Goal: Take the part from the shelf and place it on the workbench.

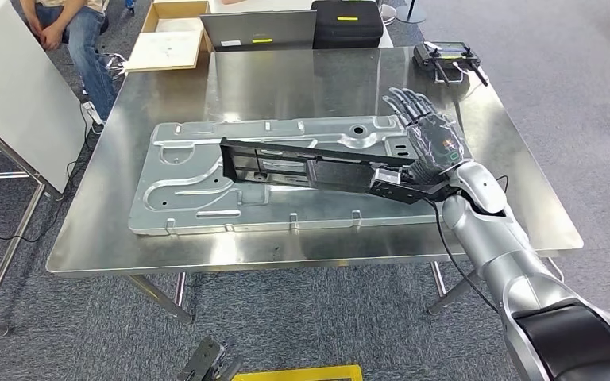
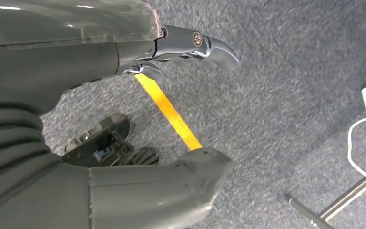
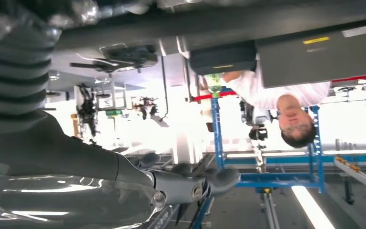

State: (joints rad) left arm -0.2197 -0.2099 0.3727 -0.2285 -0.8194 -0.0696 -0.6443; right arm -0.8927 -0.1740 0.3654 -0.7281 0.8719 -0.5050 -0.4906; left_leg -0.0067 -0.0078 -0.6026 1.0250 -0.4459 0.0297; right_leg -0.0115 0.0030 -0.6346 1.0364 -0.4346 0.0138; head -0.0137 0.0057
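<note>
The part, a long black frame (image 1: 286,163), lies across a silver stamped panel (image 1: 198,198) on the steel workbench (image 1: 286,79). My right hand (image 1: 429,139) is at the frame's right end with its fingers stretched out and spread, and that end sits under the heel of the hand. In the right wrist view the right hand (image 3: 124,176) has straight fingers with nothing between them. My left hand (image 2: 76,62) hangs over the grey carpet with thumb and fingers apart, holding nothing.
At the back of the workbench stand a laptop (image 1: 258,30), a black case (image 1: 348,22), a cardboard box (image 1: 171,40) and a controller (image 1: 445,57). A person (image 1: 71,32) sits at the back left beside a white board (image 1: 8,87). Yellow tape (image 2: 171,114) marks the floor.
</note>
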